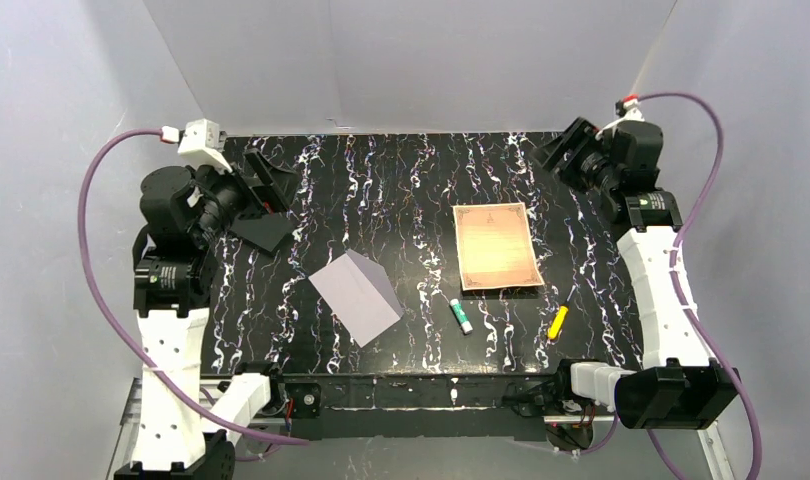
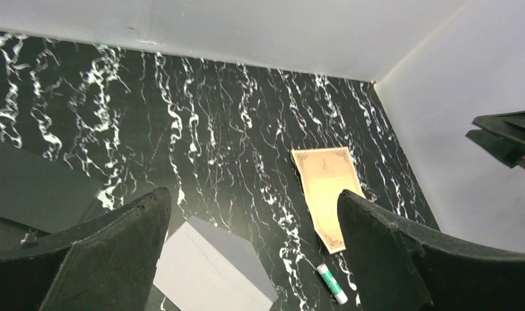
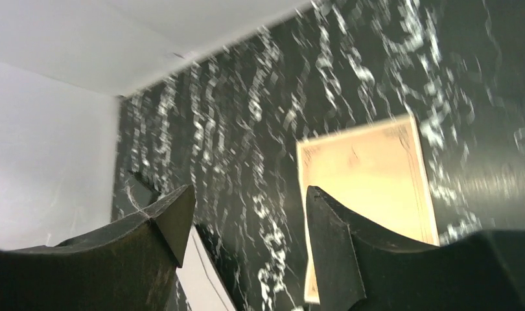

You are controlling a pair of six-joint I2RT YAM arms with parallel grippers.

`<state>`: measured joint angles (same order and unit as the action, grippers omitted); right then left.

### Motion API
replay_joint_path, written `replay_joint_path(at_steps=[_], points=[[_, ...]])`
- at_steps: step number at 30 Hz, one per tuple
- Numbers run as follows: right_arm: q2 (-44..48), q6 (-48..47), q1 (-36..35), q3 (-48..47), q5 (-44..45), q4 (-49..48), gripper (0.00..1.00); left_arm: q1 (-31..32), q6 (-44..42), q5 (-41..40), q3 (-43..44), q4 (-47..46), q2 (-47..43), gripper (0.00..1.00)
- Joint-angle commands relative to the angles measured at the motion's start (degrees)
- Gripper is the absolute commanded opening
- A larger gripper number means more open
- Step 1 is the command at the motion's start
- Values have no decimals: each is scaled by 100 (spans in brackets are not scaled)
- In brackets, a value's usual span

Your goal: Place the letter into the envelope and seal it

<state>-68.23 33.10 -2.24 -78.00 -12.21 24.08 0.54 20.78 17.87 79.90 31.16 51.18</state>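
Observation:
The tan letter [image 1: 496,245] with its ornamental border lies flat right of the table's middle, also seen in the left wrist view [image 2: 327,194] and the right wrist view [image 3: 370,188]. The pale lavender envelope [image 1: 355,296] lies left of centre, its flap open toward the back; the left wrist view shows the envelope [image 2: 208,272] below the fingers. My left gripper [image 1: 264,200] hovers at the back left, open and empty, well away from the envelope. My right gripper [image 1: 569,150] hangs at the back right, open and empty, behind the letter.
A green-and-white glue stick [image 1: 461,316] lies between envelope and letter near the front. A yellow pen [image 1: 558,322] lies right of it. White walls enclose the black marbled table [image 1: 411,190] on three sides.

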Motion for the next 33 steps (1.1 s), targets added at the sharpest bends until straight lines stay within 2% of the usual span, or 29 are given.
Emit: replay_joint_path(at_steps=[1,5,8,10,16,20,24,29,33], points=[[163,578,27,555,330,472,70,-27,89,580,-407,-457,-44,98],[151,1039,26,1184,143,367,68,-27,52,468,-642,-498,-19,98],[226,1416,27,1669,-83,172,66,-17,-95,837,-806,-623,-17,98],[238,1345,20,1820,-129,281,65,-15,-57,1183,-920,-764,-24,98],[163,688,22,1846,198,1357,64,-16,-230,2108,-835,-854,256,98],[232,722,15,2152,464,2078,62,-10,35,2445,-834,-991,544,98],[785,1180,16,3017,413,1935,64,-10,433,2495,-870,-1086,812,98],[852,1542,13,3823,80,1413,65,-10,594,2263,-1098,-1278,872,98],[953,1906,14,4237,217,1033,66,-12,587,2064,-1146,-1261,947,98]])
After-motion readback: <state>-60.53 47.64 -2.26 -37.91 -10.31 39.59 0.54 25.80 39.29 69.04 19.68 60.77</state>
